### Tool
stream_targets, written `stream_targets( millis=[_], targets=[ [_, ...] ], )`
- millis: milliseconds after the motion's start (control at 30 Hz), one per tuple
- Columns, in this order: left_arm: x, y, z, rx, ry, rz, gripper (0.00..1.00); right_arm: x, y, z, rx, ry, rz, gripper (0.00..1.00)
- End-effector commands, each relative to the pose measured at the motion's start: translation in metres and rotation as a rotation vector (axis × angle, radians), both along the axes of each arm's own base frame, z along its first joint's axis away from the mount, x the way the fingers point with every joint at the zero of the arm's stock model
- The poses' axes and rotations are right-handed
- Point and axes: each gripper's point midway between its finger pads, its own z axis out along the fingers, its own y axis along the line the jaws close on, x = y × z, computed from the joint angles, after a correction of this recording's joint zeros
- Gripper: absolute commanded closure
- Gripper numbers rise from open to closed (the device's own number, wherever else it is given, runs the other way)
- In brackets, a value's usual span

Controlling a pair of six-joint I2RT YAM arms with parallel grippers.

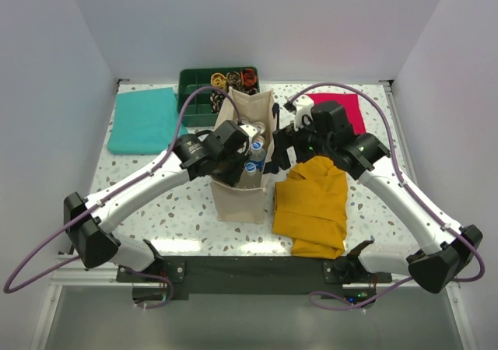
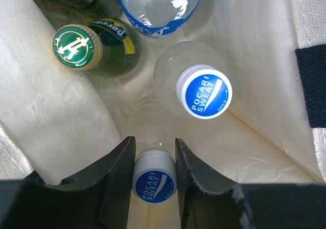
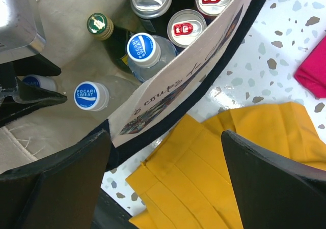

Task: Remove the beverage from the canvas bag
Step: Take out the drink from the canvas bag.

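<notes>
Top view: the left gripper (image 1: pixel 240 157) sits inside the upright canvas bag (image 1: pixel 241 198), with the right gripper (image 1: pixel 281 152) at its rim. Left wrist: jaws clenched on a Pocari Sweat bottle (image 2: pixel 154 183) by its cap, to lift it. Right wrist: jaws gape beside the bag wall, likely to steady it.

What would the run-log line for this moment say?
stage: grasp in bag | left gripper: shut on Pocari Sweat bottle at cap | right gripper: open, beside bag wall | bottle not yet lifted out

Inside left claw (image 2: pixel 154 145): Pocari bottle (image 2: pixel 154 180), wedged.
Ahead: second Pocari bottle (image 2: pixel 204 91), green-capped bottle (image 2: pixel 76 47).
Flanks: canvas bag (image 2: pixel 56 112) walls, tight.
</notes>
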Motion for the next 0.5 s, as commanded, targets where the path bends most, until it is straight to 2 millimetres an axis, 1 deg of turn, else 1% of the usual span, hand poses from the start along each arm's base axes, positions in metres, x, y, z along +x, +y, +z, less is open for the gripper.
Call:
stream_targets(
  millis=[0,67,167,467],
  targets=[
    [0.016,0.001,0.058,-0.097,-0.152,0.036,1.0,0.007,0.001,0.002,-0.009,-0.025,-0.001,0.06],
    [0.021,0.005,0.071,-0.1,-0.192,0.059,1.0,0.007,0.001,0.003,-0.009,-0.025,-0.002,0.06],
    [0.023,0.008,0.082,-0.106,-0.223,0.074,1.0,0.007,0.002,0.004,-0.009,-0.027,-0.003,0.06],
    [0.024,0.013,0.091,-0.094,-0.235,0.082,1.0,0.009,0.002,0.002,-0.011,-0.022,-0.003,0.06]
  ],
)
